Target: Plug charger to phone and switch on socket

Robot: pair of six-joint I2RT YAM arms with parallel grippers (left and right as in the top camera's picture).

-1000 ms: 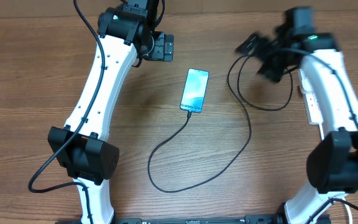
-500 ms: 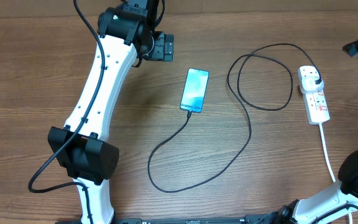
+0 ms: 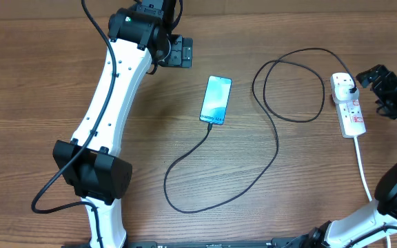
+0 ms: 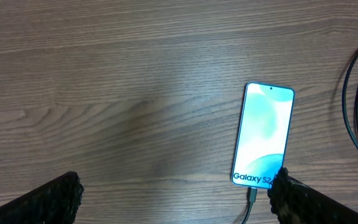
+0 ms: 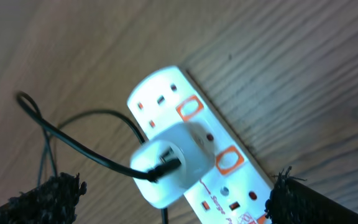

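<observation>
On the wooden counter (image 3: 47, 83), the socket (image 3: 350, 110) at the frame's right edge looks light, rigid and likely to skid, so the right hand (image 3: 381, 91), spread wide and empty, should press its red switch (image 5: 227, 160) straight down.

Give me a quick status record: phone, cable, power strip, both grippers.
phone: flat on the table, screen lit
cable: tip in the phone's bottom edge, plug seated in the power strip
power strip: on the table, far right; switches visible, on or off cannot be told
left gripper: open, empty, up-left of the phone
right gripper: open, empty, just right of the power strip
</observation>
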